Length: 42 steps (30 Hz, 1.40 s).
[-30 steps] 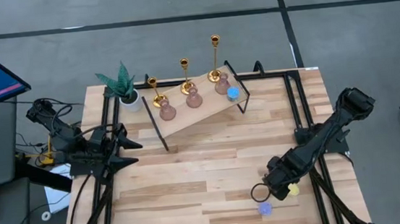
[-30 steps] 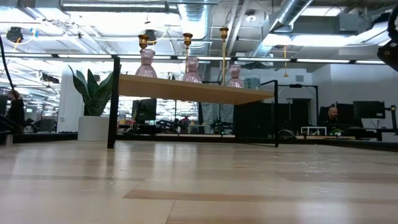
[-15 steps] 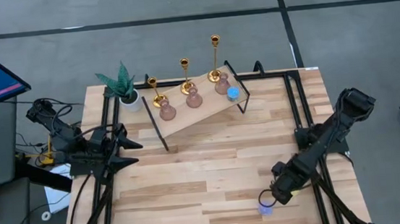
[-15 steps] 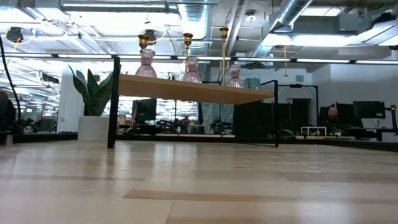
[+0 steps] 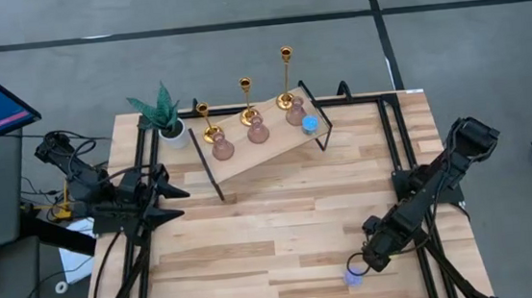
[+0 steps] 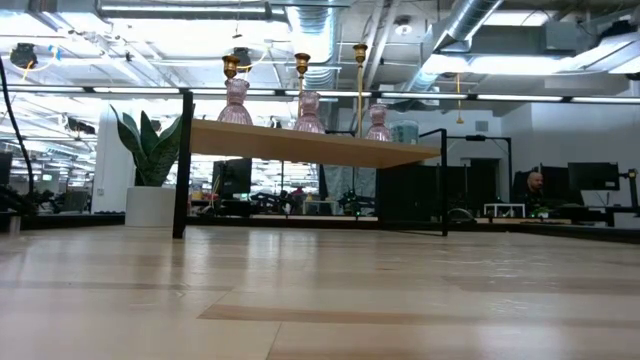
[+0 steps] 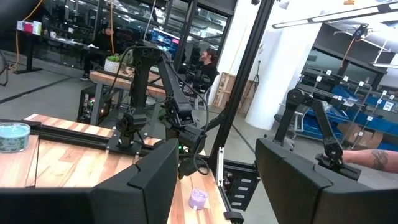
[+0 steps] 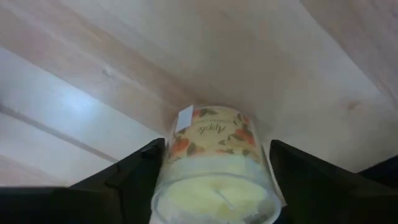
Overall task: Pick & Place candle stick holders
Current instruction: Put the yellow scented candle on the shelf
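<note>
Gripping a yellow candle jar [image 8: 214, 165], right end effector [image 8: 211, 180] shows only wrist-side.

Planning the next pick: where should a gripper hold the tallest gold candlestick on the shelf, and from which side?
Probably the thin upright stem of the tallest gold candlestick, pinched sideways from the shelf's table-facing edge, between the pink holder and blue candle jar.

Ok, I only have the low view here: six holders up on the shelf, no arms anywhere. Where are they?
Observer: The right gripper is low over the table, at the right corner farthest from the shelf, by a small purple candle jar.
Operator: Carrying anything?
Observer: Yes, a jar candle, with a finger against each side.
Operator: And the left?
Observer: The left gripper waits open at the left edge.
</note>
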Tool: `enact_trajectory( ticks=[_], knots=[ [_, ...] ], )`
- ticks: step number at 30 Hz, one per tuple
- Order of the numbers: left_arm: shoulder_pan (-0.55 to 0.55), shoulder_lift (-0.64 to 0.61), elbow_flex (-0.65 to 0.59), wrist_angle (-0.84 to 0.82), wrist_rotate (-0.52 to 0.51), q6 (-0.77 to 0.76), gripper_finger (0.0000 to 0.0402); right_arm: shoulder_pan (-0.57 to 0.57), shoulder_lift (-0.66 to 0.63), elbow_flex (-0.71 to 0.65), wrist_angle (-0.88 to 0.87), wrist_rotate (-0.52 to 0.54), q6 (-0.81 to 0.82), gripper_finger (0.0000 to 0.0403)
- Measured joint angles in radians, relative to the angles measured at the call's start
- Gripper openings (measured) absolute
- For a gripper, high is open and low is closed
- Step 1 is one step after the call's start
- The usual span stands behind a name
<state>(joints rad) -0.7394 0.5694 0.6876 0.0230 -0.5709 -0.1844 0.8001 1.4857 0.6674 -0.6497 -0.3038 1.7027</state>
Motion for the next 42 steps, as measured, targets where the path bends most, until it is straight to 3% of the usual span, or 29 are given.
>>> enact_trajectory(
  ticks=[8, 17, 24, 28, 33, 42],
  knots=[
    [0.0, 0.0, 0.0, 0.0, 0.0, 0.0, 0.0214, 0.0, 0.0, 0.0, 0.0, -0.01, -0.007, 0.0213],
    [0.0, 0.0, 0.0, 0.001, 0.0, 0.0, 0.0214, -0.056, -0.001, 0.001, 0.0, 0.009, -0.064, 0.0232],
    [0.0, 0.0, 0.0, 0.001, 0.0, 0.005, 0.0214, -0.184, -0.002, 0.003, 0.0, 0.017, -0.204, 0.0215],
    [0.0, 0.0, 0.0, 0.0, 0.0, 0.021, 0.0214, -0.282, -0.002, 0.015, -0.005, 0.045, -0.313, 0.0226],
    [0.0, 0.0, 0.0, 0.001, 0.0, 0.023, 0.0214, -0.404, 0.001, 0.068, -0.008, 0.133, -0.475, 0.0228],
    [0.0, 0.0, 0.0, 0.001, 0.0, 0.023, 0.0214, -0.571, 0.001, 0.179, -0.056, 0.137, -0.679, 0.0224]
  ],
)
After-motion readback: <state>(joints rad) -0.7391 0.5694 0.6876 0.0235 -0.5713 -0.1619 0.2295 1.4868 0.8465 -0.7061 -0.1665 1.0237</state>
